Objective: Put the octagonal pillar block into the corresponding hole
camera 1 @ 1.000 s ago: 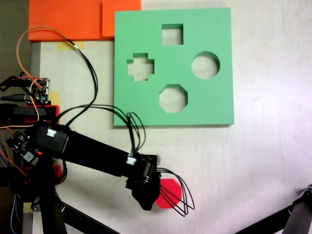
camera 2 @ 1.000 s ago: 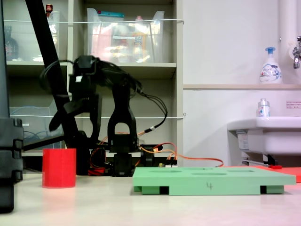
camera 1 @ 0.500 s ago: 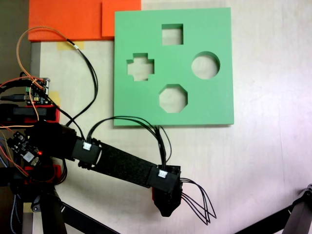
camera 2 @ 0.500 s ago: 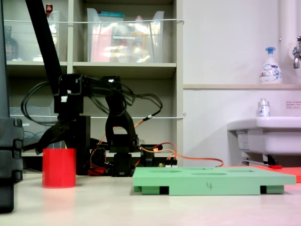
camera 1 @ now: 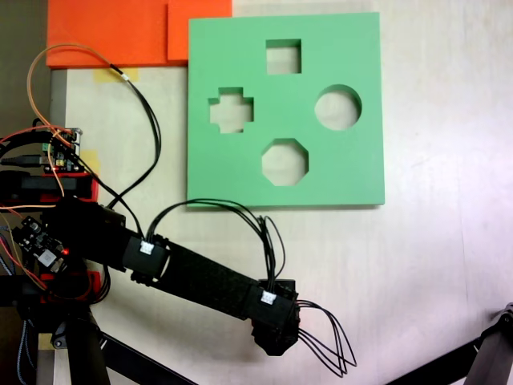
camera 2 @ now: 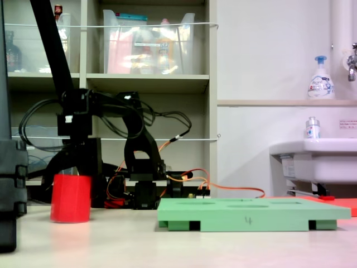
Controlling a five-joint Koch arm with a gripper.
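The octagonal pillar block (camera 2: 71, 195), a bright red prism, stands on the table left of the board and leans slightly. My gripper (camera 2: 71, 174) hangs right over its top. One jaw slopes down past the block's left upper edge, the other stands at its right, and they look open astride it. From above, the gripper head (camera 1: 276, 335) covers the block. The corresponding hole (camera 1: 284, 162) is the eight-sided cutout in the lower middle of the green foam board (camera 1: 353, 48), well up and apart from the gripper.
The green board (camera 2: 251, 215) also has a square, a cross and a round cutout (camera 1: 337, 107). Orange foam sheets (camera 1: 112, 32) lie at the top left. The arm's base with loose wires (camera 1: 56, 152) sits at the left edge. A black stand leg (camera 1: 489, 353) crosses the bottom right corner.
The arm stretched out over the red block and dropped. The gripper went from above the block to jaws straddling its top. The block now leans a little.
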